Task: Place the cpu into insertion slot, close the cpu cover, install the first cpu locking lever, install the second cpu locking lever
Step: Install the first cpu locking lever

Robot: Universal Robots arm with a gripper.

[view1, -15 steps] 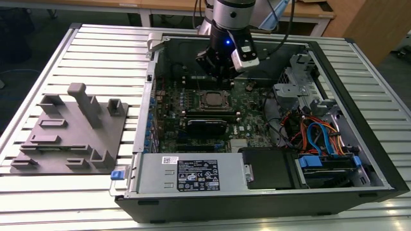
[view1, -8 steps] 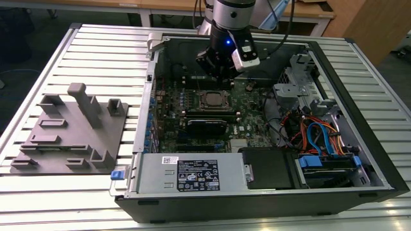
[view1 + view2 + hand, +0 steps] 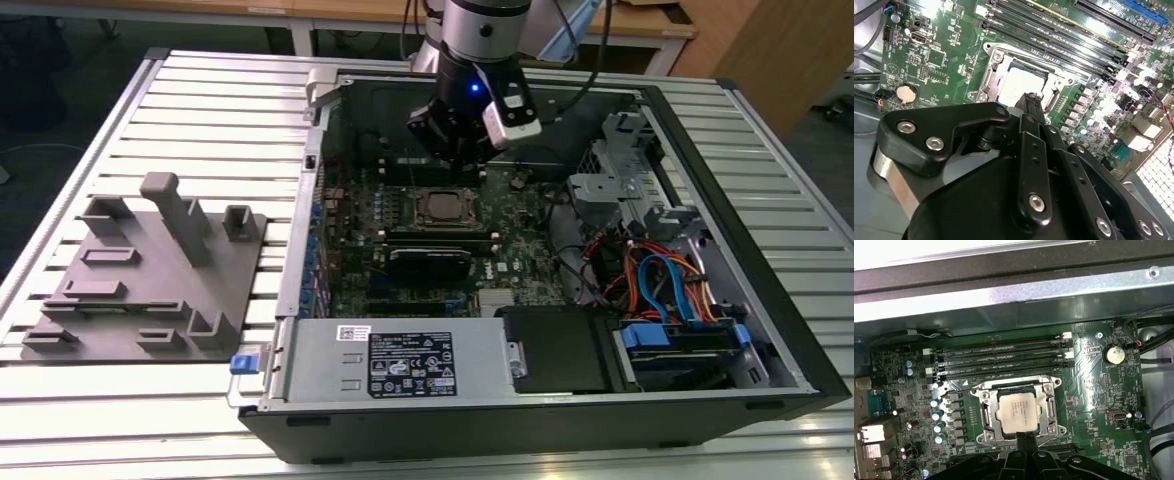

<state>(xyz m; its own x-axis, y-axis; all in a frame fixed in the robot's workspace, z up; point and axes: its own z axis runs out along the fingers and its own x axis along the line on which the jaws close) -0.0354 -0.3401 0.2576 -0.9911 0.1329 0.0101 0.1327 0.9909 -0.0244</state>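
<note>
- Hovering low over the board, our gripper [image 3: 1026,441] has its two fingers pinched together, and we see nothing held between them.
- Just beyond the fingertips lies the cpu [image 3: 1016,412]. It sits flat and square in the insertion slot [image 3: 985,396] with its grey top showing.
- Around the chip sits the cpu cover [image 3: 1049,409]. We judge it folded down, since the chip shows through its window.
- Thin wire levers run along the frame's sides, but we cannot tell whether either one is hooked under its catch.
- To one side of the gripper, near the socket, stands a row of capacitors [image 3: 935,415]. We think a sideways sweep of the fingers could knock or bend them.
- Farther out, past the socket, run the long memory slots [image 3: 999,357]. Off to the other side is a coin cell [image 3: 1114,355], and both are well apart from the tips.
- Farthest from the gripper are the case wall [image 3: 1004,295] and a grey fixture [image 3: 147,270] outside it on the slatted table [image 3: 200,90].
- Our worries from here:
  - A push on the cover off its centre could skew the chip on the socket contacts if it is not fully seated.
  - Narrow closed tips could slip off a springy lever, which might snap back and scrape the board.
</note>
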